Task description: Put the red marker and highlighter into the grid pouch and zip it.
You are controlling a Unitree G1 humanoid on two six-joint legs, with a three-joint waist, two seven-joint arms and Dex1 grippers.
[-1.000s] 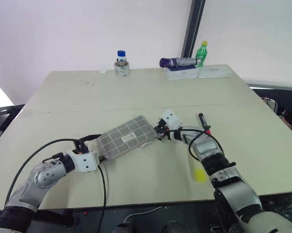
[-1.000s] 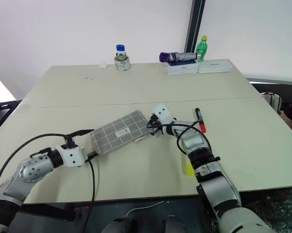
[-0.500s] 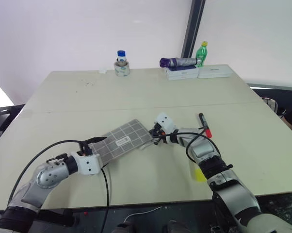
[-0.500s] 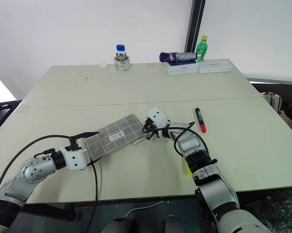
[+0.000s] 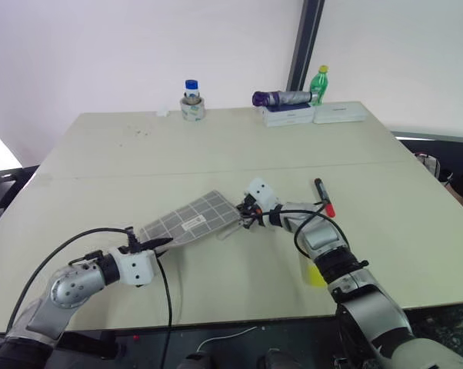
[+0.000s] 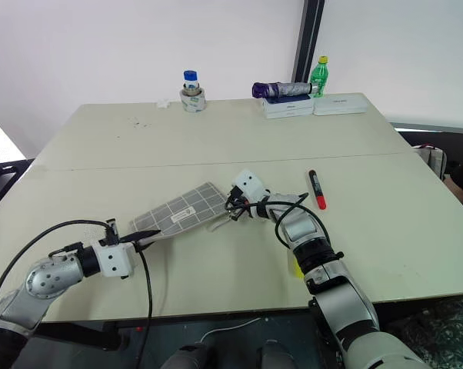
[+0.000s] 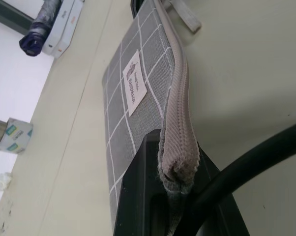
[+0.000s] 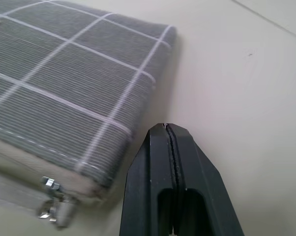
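At the near middle of the table, the grid pouch lies slantwise, its long axis running from the near left up to the far right. The left gripper is clamped on the pouch's near-left corner, the zipper edge pinched between its closed fingers, and that end looks raised a little off the tabletop. At the opposite, far-right end the right gripper sits just beside the pouch with its fingers pressed together on nothing that can be made out; the metal zipper pull lies just off to one side of its fingertips, close but apart from them. So the pull is the right gripper's to take, and the zipper line runs away from it toward the left gripper.

The red marker lies on the table to the right of the right gripper, well apart from the pouch, its long axis running near to far. The highlighter lies nearer, partly hidden beside the right forearm. Both are on the right arm's side; neither is in the pouch yet.
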